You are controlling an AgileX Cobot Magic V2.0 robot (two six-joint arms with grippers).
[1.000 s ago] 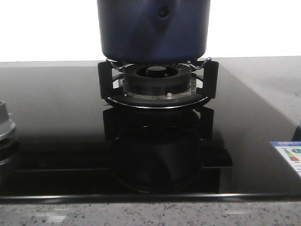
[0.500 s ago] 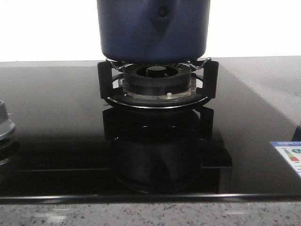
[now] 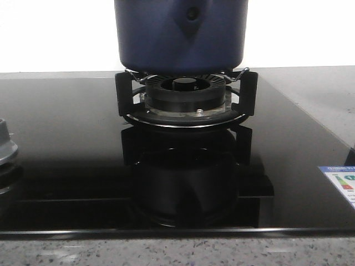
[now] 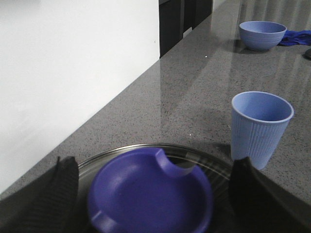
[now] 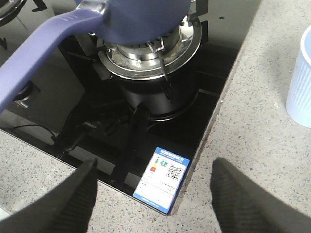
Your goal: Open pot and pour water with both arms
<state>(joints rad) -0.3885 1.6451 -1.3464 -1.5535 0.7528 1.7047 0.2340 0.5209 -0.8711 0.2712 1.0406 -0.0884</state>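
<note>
The dark navy pot sits on the burner grate; the front view's frame cuts off its top. In the right wrist view the pot shows with its long blue handle pointing toward the counter's front. The left wrist view looks down on a glass lid with a dished purple knob. My left gripper is open, one dark finger on each side of the knob and apart from it. My right gripper hangs open and empty over the hob's front corner.
A ribbed light-blue cup stands on the speckled counter beside the lid and shows again as the cup. Farther off are a blue bowl and a blue cloth. A label sticker marks the glass hob's corner. A grey metal part lies left.
</note>
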